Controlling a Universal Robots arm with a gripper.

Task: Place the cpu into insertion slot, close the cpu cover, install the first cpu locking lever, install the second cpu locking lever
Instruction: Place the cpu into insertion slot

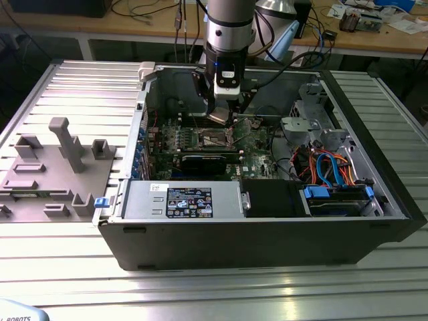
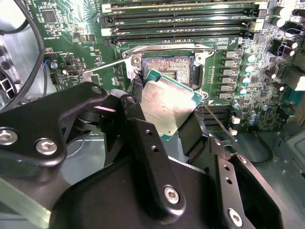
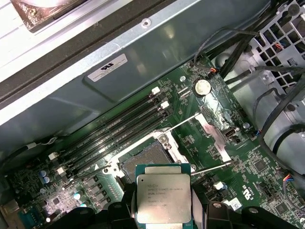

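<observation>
Clamping the cpu (image 2: pixel 169 102) by its opposite edges in the gripper (image 2: pixel 164 117), metal top tilted, and hanging it close over the uncovered insertion slot (image 2: pixel 167 67) on the green motherboard (image 2: pixel 71 21) inside the open computer case (image 1: pixel 267 234).

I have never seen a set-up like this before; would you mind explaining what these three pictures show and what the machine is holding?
This is one robot arm with a black grasping tool at its end. The exterior view looks from outside at an open dark computer case lying on a ribbed metal table, with a grey plastic fixture on the exterior view's left. Both wrist views come from cameras riding on the arm, looking into the case. There the tool grips a small flat square chip with a silver-grey top, close to the open square socket with a dark centre on the green circuit board. The chip is not yet seated.
</observation>
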